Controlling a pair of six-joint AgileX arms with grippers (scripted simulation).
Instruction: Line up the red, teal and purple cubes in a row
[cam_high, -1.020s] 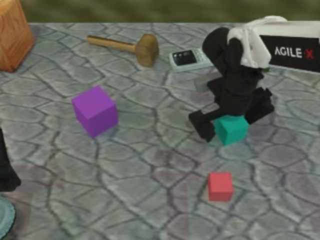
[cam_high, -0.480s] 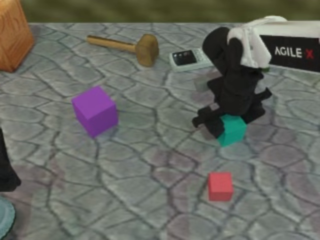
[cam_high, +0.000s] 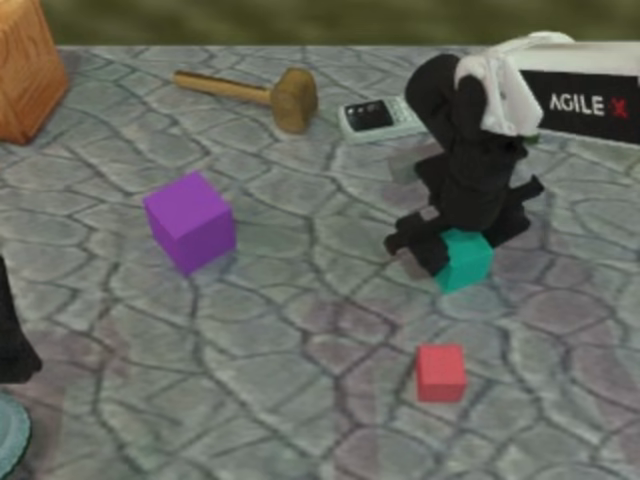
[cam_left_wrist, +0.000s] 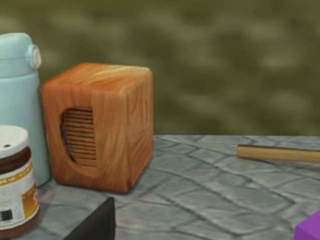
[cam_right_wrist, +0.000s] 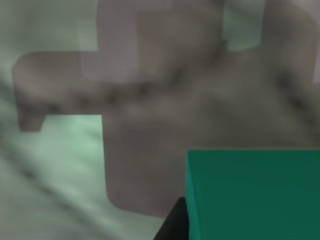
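Our right claw (cam_high: 462, 238) was clamped on the teal cube (cam_high: 466, 262); left claw's state: we cannot tell.

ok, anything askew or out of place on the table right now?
Nothing spilled or damaged. The cubes are scattered: purple cube sits rotated at left, red cube near the front, teal cube under the right gripper. Left arm is parked at the left edge.
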